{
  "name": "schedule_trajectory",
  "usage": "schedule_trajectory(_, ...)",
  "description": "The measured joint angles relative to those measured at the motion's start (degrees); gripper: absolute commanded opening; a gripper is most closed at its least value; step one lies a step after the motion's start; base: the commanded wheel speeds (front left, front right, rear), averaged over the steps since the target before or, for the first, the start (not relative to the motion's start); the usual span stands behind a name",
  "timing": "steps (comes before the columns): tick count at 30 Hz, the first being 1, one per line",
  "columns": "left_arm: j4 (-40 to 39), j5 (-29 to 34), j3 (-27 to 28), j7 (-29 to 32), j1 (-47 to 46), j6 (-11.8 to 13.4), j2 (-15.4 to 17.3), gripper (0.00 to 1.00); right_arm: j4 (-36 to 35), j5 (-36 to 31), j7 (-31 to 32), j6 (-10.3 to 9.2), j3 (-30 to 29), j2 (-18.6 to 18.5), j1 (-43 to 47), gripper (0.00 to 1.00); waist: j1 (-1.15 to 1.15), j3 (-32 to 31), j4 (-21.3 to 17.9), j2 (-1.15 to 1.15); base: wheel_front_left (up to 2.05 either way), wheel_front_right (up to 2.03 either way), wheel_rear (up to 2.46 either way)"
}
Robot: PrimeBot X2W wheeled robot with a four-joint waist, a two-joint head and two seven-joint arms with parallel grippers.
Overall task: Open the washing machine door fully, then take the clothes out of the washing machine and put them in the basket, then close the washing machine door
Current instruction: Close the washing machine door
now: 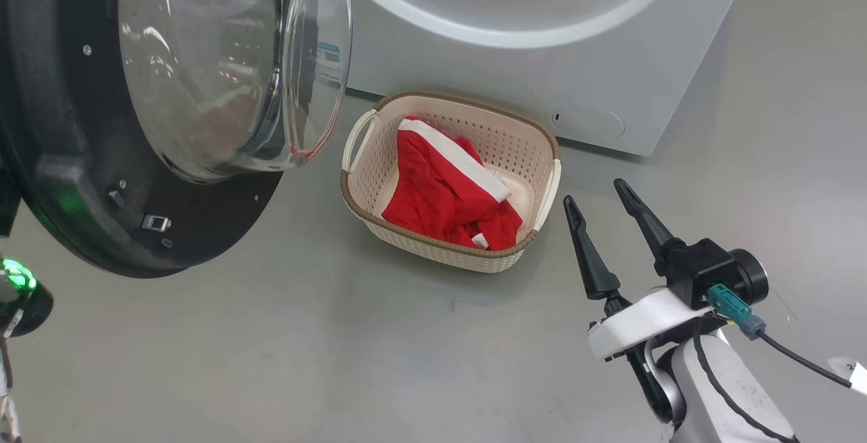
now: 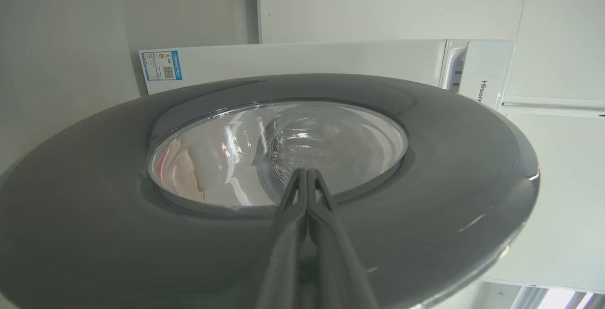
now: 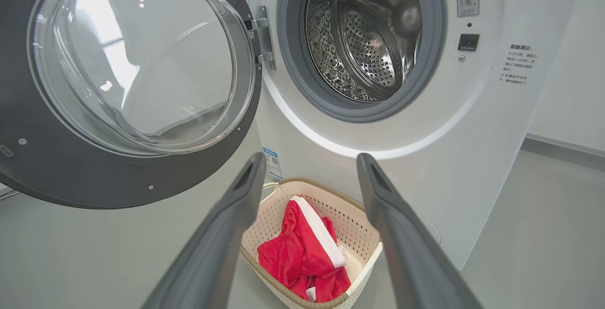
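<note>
The washing machine door point(image 1: 61, 158) hangs open at the left, its glass bowl facing the basket. My left gripper point(image 2: 306, 173) is shut with nothing in it, its tips at the door's point(image 2: 449, 167) outer face by the glass edge; whether they touch it I cannot tell. The clothes point(image 1: 440, 192), red with a white band, lie in the cream basket point(image 1: 440, 253) on the floor before the washing machine point(image 1: 542, 70). My right gripper point(image 1: 595, 194) is open and empty, just right of the basket. Past that gripper point(image 3: 312, 158) the steel drum point(image 3: 368, 39) looks empty, with the clothes point(image 3: 302, 252) in the basket point(image 3: 366, 252) below.
Grey floor point(image 1: 271, 348) spreads in front of the basket and off to the right. A green-lit part of my left arm point(image 1: 20, 294) sits under the door's lower edge. A black cable point(image 1: 799, 358) trails from my right wrist. White panels point(image 2: 557, 181) stand beyond the door.
</note>
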Motion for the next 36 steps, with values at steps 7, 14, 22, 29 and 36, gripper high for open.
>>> schedule_trajectory(7, -2.60, -1.30, -1.89, 5.48, 0.70, 0.15, -0.01, 0.00, -0.05, -0.01, 0.00, -0.01, -0.14, 0.00, -0.04, 1.00, 0.00, 0.32, -0.07, 0.00, 0.00, 0.00, 0.00)
schedule_trajectory(14, -5.67, -3.90, -2.42, 10.35, 2.60, 0.41, -0.07, 0.00, -0.27, -0.01, 0.00, -0.43, -0.63, 0.01, -0.12, 1.00, 0.00, 0.43, -0.32, 0.00, 0.00, 0.00, 0.00)
schedule_trajectory(22, -8.40, -4.45, -3.52, 12.93, 4.60, 0.42, -0.79, 0.00, -0.26, -0.01, 0.00, -0.42, -0.27, 0.02, -0.37, 1.00, 0.00, 0.42, -1.02, 0.00, 0.00, 0.00, 0.00)
schedule_trajectory(29, -11.59, -6.43, -4.68, 14.97, 6.47, 0.46, -2.48, 0.00, -0.16, -0.01, 0.00, -0.42, -0.29, 0.04, -0.58, 1.00, 0.00, 0.43, -2.62, 0.00, 0.00, 0.00, 0.00)
schedule_trajectory(36, -13.92, -6.88, -5.68, 15.68, 7.58, 0.47, -4.25, 0.00, -0.02, 0.00, 0.00, -0.41, -0.26, 0.04, -0.58, 1.00, 0.00, 0.13, -4.43, 0.00, 0.00, 0.00, 0.00)
